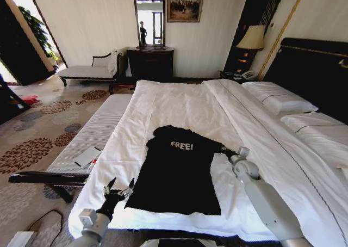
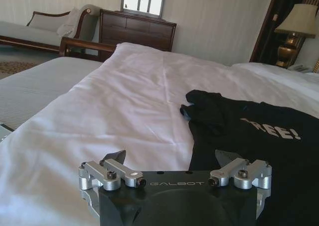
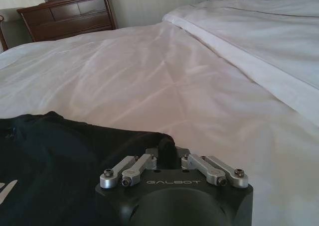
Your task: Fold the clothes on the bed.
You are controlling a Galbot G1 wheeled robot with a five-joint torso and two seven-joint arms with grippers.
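Observation:
The clothes, one black T-shirt [image 1: 176, 176] with white "FREE!" lettering, lie flat on the bed [image 1: 179, 103] near its foot edge, collar towards the far side. My right gripper [image 1: 225, 150] is at the shirt's right sleeve. The right wrist view shows this gripper [image 3: 168, 155] starting to open at a fold of the black fabric [image 3: 60, 156]. My left gripper [image 1: 119, 188] stands open just off the shirt's lower left corner. In the left wrist view the left gripper [image 2: 172, 159] spans the shirt's edge [image 2: 259, 146] over white duvet.
A grey striped bench [image 1: 92, 133] with a white flat object [image 1: 87, 156] runs along the bed's left side. Pillows [image 1: 280, 97] and the dark headboard [image 1: 315, 73] are at the right. A chaise [image 1: 89, 70], dresser [image 1: 150, 62] and lamp [image 1: 251, 37] stand by the far wall.

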